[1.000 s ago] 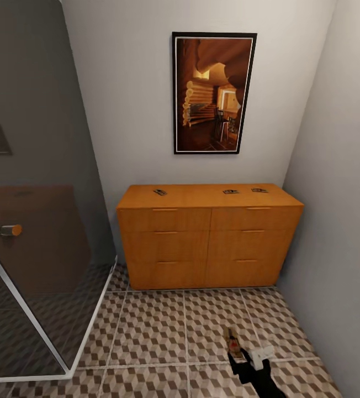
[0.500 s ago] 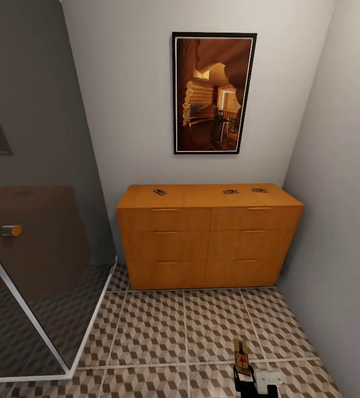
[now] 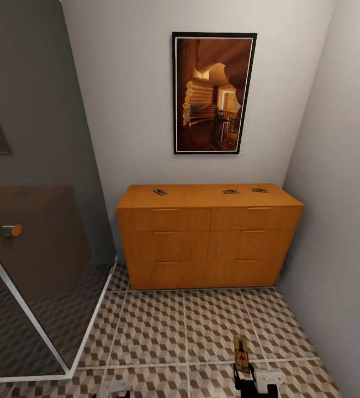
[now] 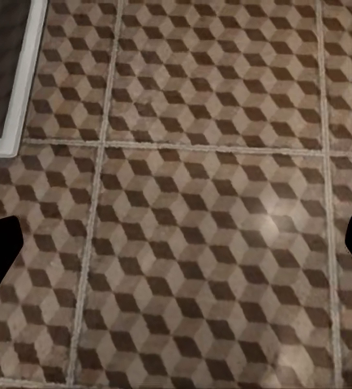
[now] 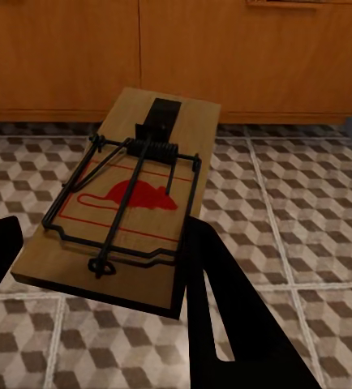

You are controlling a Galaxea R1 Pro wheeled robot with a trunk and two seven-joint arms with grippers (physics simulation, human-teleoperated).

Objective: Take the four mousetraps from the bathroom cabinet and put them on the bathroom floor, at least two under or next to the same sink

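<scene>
Well above the bathroom floor (image 3: 163, 326) | right gripper (image 5: 95, 267) clamped on a mousetrap (image 5: 131, 194), barely shifted from half a second ago | left gripper (image 4: 176, 251) spread, newly edging in | three mousetraps (image 3: 231, 192) wait on the cabinet (image 3: 208, 237) | set-down not near yet.

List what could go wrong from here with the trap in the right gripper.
1. The mousetrap is pinched at one edge by the right gripper and juts out, so it may slip or twist.
2. Dropped from this height onto the bathroom floor, it may bounce or flip.
3. Three mousetraps wait on the cabinet, and no sink is visible here.
</scene>
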